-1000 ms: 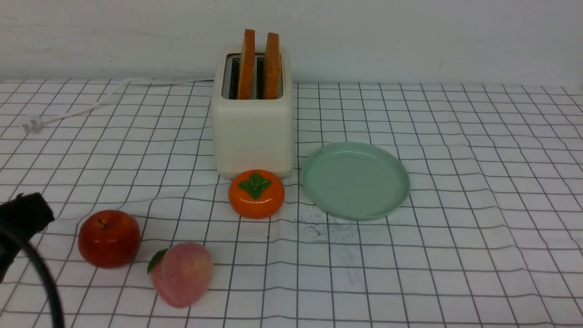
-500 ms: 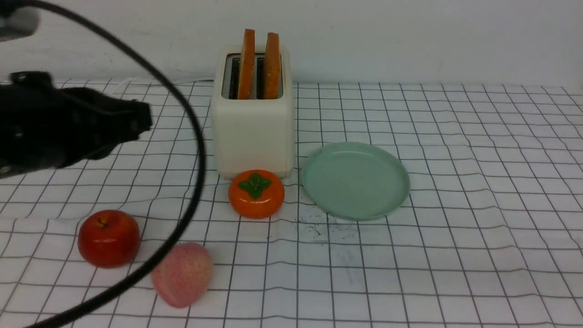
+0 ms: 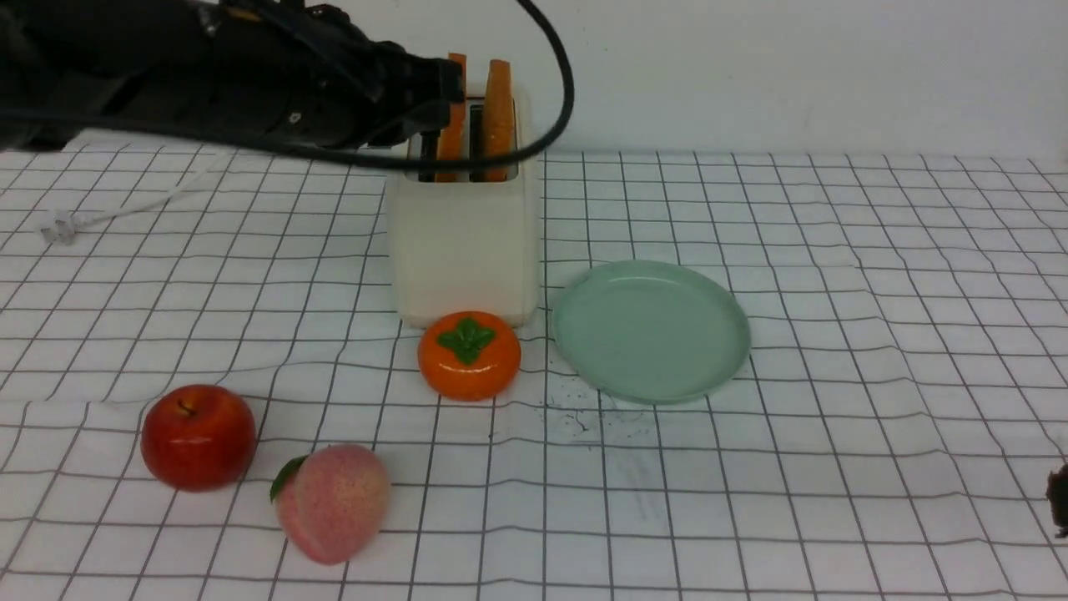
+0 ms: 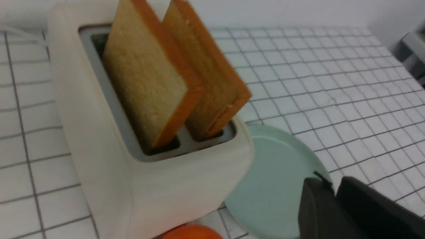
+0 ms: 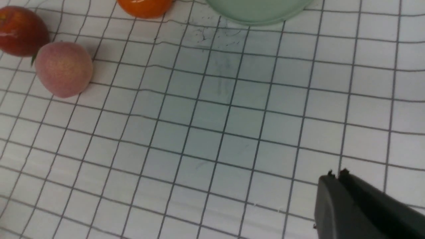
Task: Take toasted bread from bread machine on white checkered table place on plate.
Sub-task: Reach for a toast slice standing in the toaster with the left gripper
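Two slices of toasted bread stand upright in the bread machine (image 3: 463, 242); the right slice (image 3: 499, 113) is crossed by the arm's black cable, the left slice (image 3: 455, 138) is partly behind my left gripper (image 3: 446, 88). That gripper hovers at the toaster's top left, its jaws barely parted and empty. In the left wrist view both slices (image 4: 146, 83) (image 4: 212, 76) rise from the bread machine (image 4: 109, 159), with the left gripper (image 4: 332, 183) apart from them over the plate (image 4: 275, 186). The mint plate (image 3: 651, 334) lies empty right of the toaster. My right gripper (image 5: 337, 174) is shut and empty above the white checkered table (image 5: 215, 132).
An orange persimmon (image 3: 469, 355) sits right in front of the toaster. A red apple (image 3: 198, 436) and a peach (image 3: 334, 501) lie at the front left. The white power cord (image 3: 125, 204) trails left of the toaster. A sliver of the right gripper (image 3: 1058, 501) shows at the right edge.
My left arm has swung up from the front left and across to the toaster's top, and its jaws have parted slightly. The right gripper's tip has come into the front view's right edge.
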